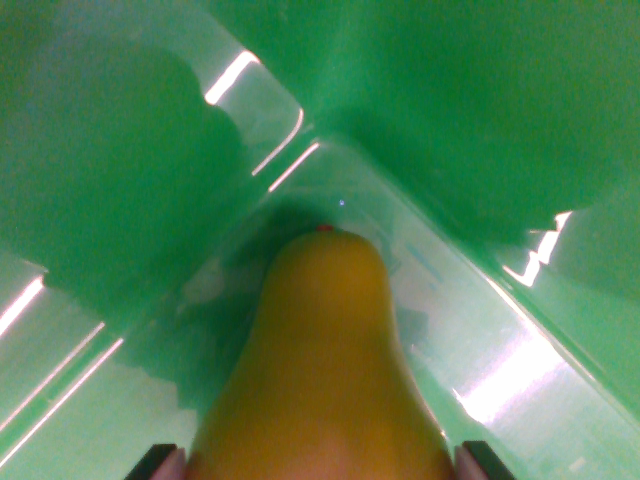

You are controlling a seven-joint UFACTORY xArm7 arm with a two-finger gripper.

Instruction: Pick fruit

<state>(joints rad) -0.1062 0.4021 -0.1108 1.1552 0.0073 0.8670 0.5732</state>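
Note:
A yellow pear (325,360) fills the lower middle of the wrist view, its narrow end with a small red tip pointing away from the camera. It lies in a corner of a glossy green bin (470,130). My gripper (320,465) sits around the pear's wide end: one dark fingertip (155,462) shows at the pear's left flank and one at its right, both touching or nearly touching it. Only the fingertip corners are visible at the bottom edge.
The bin's green walls rise on both sides and meet in a corner just beyond the pear's tip. Bright light reflections streak the bin floor (520,380) at the wrist view's right and lower left.

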